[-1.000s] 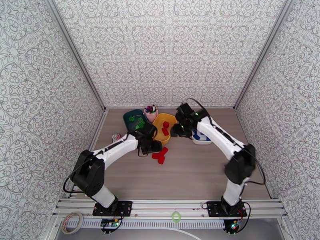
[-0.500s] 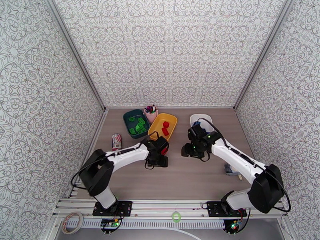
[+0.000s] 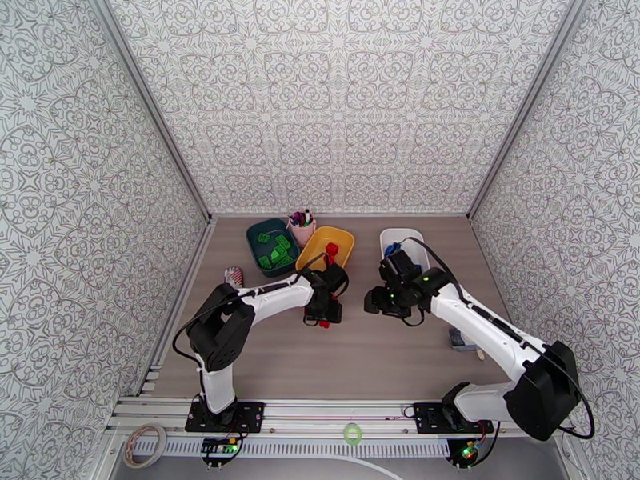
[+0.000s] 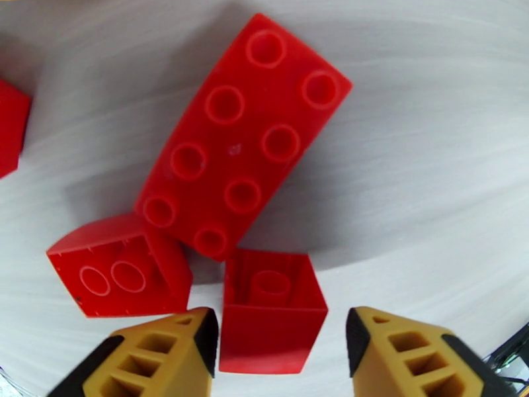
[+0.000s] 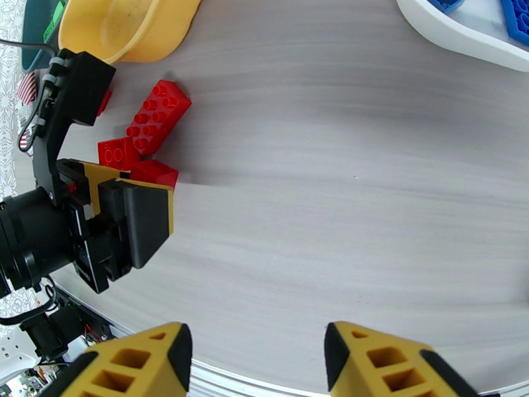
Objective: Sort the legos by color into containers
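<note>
Red legos (image 4: 244, 153) lie clustered on the bench (image 5: 344, 167), around its middle, near the yellow tray (image 3: 342, 236). Left hand (image 4: 281, 335) straddles a small brick (image 4: 272, 312), jaws apart, not yet clamped; right hand (image 5: 258, 355) hangs apart, empty. Light, rigid, slick plastic likely grips best across flat sidewalls.

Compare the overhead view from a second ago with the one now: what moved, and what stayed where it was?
The right gripper, open and empty, drew back from between the yellow tray and the white tray to the bare middle of the table. The left gripper shifted onto the loose red bricks. Its open jaws straddle a small red brick, not yet clamped. Those trays, the teal tray and the pen cup stayed put.
</note>
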Tool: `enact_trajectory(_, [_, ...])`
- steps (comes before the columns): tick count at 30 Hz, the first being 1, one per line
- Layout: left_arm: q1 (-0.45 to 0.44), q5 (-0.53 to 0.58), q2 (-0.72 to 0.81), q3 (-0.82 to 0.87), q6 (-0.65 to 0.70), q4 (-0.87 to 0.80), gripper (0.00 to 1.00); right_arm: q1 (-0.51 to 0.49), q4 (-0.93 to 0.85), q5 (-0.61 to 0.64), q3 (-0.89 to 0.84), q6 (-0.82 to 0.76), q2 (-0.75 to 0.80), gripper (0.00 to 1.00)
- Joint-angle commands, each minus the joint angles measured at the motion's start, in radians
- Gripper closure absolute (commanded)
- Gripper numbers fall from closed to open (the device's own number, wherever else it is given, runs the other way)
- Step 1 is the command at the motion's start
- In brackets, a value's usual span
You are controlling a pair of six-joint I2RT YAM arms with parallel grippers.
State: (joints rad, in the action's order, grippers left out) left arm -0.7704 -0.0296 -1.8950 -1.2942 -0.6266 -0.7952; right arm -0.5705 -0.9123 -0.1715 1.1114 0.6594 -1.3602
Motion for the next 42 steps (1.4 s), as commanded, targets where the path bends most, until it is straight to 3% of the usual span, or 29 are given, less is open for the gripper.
enact_trajectory(1, [0.008,0.024,-0.016,-0.016,0.015,-0.039,0.52,-0.008,0.011,0.003,-0.010,0.010,0.009,0.42])
enact_trajectory(6, [-0.003,0.019,-0.002,-0.037,0.015,-0.056,0.68,-0.008,0.016,-0.011,0.014,-0.002,-0.021,0.43])
enact_trajectory(14, [-0.004,-0.023,0.132,-0.042,-0.010,-0.050,0.72,-0.008,0.047,-0.087,0.095,-0.018,-0.092,0.44])
enact_trajectory(23, [0.187,-0.193,0.232,-0.042,-0.075,0.074,0.72,-0.008,0.182,-0.300,0.237,-0.014,-0.244,0.42])
enact_trajectory(30, [0.336,-0.273,0.131,-0.190,-0.086,0.104,0.71,-0.009,0.131,-0.305,0.422,-0.026,-0.377,0.44])
enact_trajectory(34, [0.370,-0.271,0.032,-0.338,-0.056,0.051,0.59,-0.009,0.081,-0.271,0.487,-0.036,-0.413,0.44])
enact_trajectory(38, [0.378,-0.255,-0.033,-0.467,-0.024,-0.009,0.33,-0.008,0.047,-0.233,0.502,-0.046,-0.422,0.44])
enact_trajectory(42, [0.375,-0.227,-0.033,-0.506,0.007,-0.044,0.20,-0.008,0.037,-0.209,0.484,-0.046,-0.412,0.43])
